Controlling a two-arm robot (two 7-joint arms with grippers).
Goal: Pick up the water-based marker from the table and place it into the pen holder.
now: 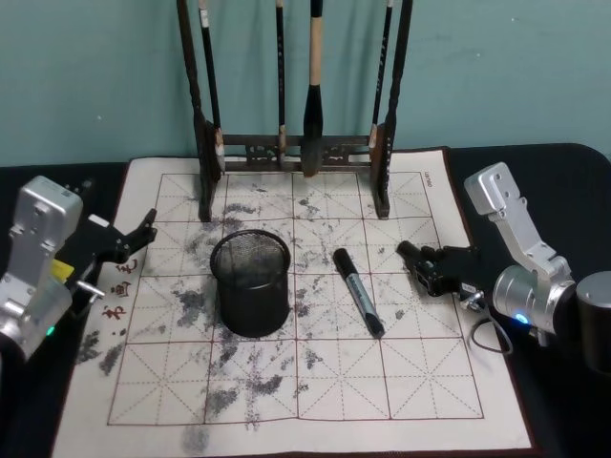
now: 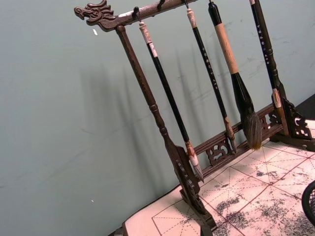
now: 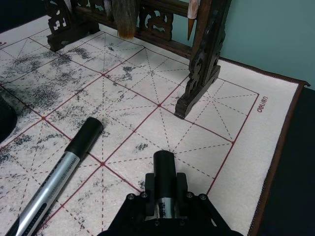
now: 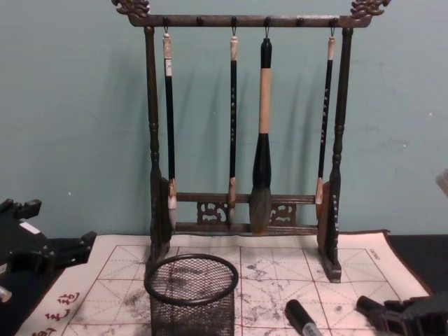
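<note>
Pen holder [image 1: 250, 286] stands upright on the ink-stained grid mat [image 1: 315, 391], nothing visible inside. Everything below is placed relative to it.

Loose marker [image 1: 358, 291]: flat on the mat, just to the holder's right, not touching it. It lies at a slant, w/ the black cap end farther back and the other end nearer the robot.

Right pincer [image 1: 420, 260]: further right of the holder, beyond the loose marker, low over the mat. It's pinched on a held marker [image 3: 164, 169], a 2nd black marker whose capped end sticks out past the fingertips toward the holder. Can't tell if it's touching the mat.

Left pincer [image 1: 141, 239]: left of the holder, well apart, near the mat's left edge. Its fingers look spread w/ nothing between them.

Brush rack [image 1: 296, 151]: behind the holder at the back of the mat, w/ four brushes [image 4: 262, 119] hanging.

Dark bench [image 1: 535, 167] shows around the mat.
</note>
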